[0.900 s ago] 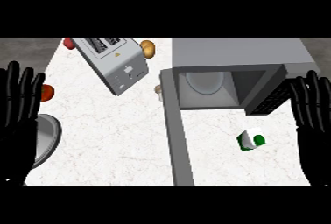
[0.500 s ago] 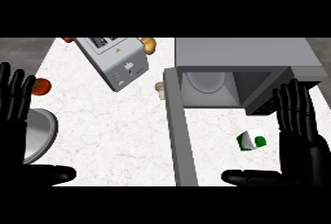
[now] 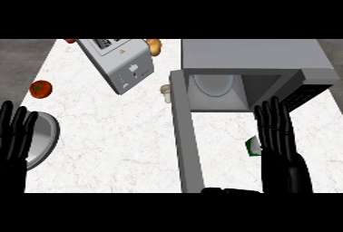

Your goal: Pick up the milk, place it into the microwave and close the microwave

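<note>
**Right robot hand over the milk, microwave open**

The right robot hand (image 3: 280, 136) is stretched flat with straight fingers, pointing to the far side of the surface (image 3: 120, 131). It holds nothing. It covers most of the milk (image 3: 252, 146) — only a small green and white corner of the carton shows at the left side of the fingers. The milk lies on the surface in front of the microwave (image 3: 251, 63), to the right of the microwave door (image 3: 185, 136), which stands open and reaches toward the near edge. Inside the microwave a round plate (image 3: 213, 84) is visible.

The left robot hand (image 3: 15, 136) rests at the left edge, fingers straight and up, also empty, over the rim of a grey bowl (image 3: 44, 136). A tomato (image 3: 41, 89) lies beyond it. A toaster (image 3: 119, 63) stands tilted at the far side — a small brown thing (image 3: 154, 45) is just beside it.
</note>
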